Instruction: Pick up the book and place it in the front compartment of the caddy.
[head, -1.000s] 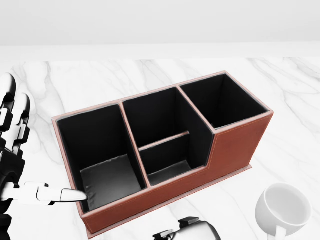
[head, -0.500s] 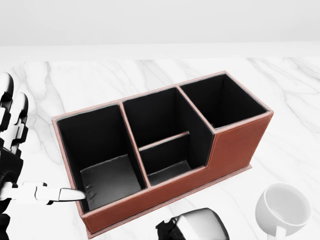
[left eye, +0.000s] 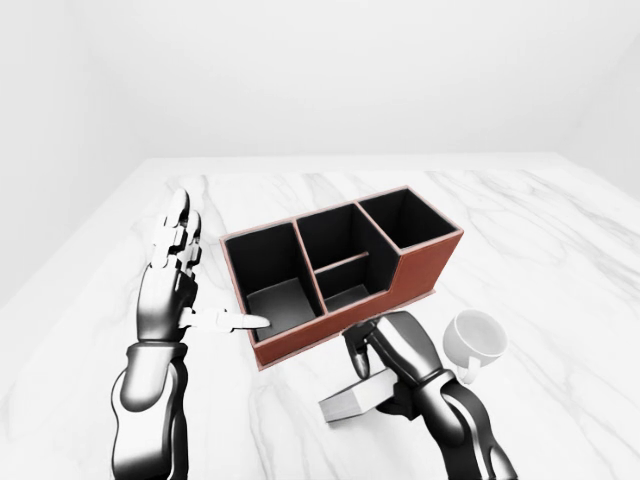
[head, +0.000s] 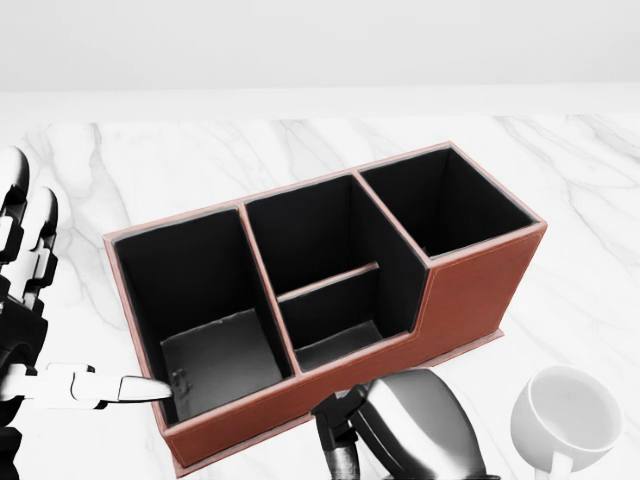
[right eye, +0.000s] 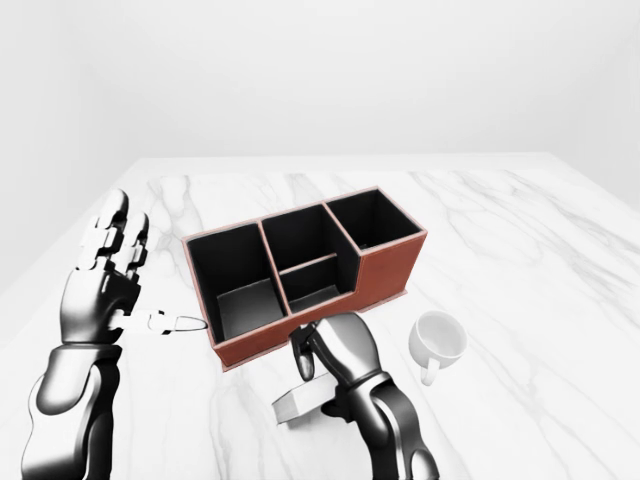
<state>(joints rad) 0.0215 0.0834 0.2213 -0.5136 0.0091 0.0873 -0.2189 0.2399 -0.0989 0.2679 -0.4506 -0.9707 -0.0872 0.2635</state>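
The red-brown caddy (left eye: 420, 275) with black compartments stands on the white marble table (left eye: 540, 230). Just below it in the left-eye view, a grey-white book (left eye: 345, 403) hangs tilted close over the table. My right hand (left eye: 378, 362) is shut on the book's right end and hides that end. In the head view the same hand (head: 400, 430) shows under the caddy's low wall (head: 300, 400); the book is out of frame there. My left hand (left eye: 195, 280) is open at the caddy's left end, fingers spread upward, its thumb tip (left eye: 252, 322) at the caddy's end wall.
A white mug (left eye: 478, 338) stands on the table to the right of my right hand, below the caddy's tall right end. The table's left edge (left eye: 75, 260) runs beyond my left arm.
My right hand has come up into the head view from the bottom edge, closer to the caddy's low wall. The left hand and the caddy have stayed put.
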